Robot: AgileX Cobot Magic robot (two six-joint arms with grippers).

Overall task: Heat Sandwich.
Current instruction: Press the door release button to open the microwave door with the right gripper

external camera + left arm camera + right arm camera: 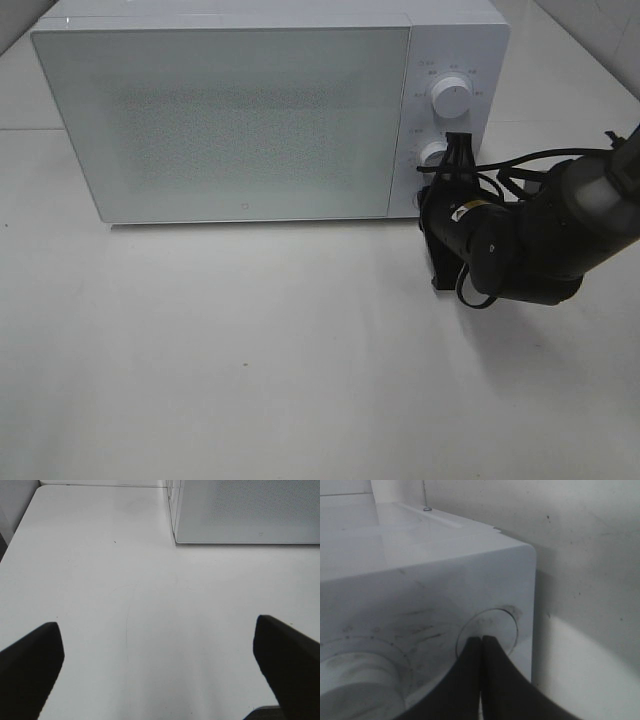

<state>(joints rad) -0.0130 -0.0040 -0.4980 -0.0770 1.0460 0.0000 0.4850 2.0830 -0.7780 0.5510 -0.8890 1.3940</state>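
Left hand (157, 627) wide, right hand (481, 640) closed.

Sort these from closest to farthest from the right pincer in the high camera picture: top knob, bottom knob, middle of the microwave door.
From the right pincer:
1. Bottom knob, right beside it.
2. Top knob, just above the bottom one.
3. Middle of the microwave door, far off to the left.
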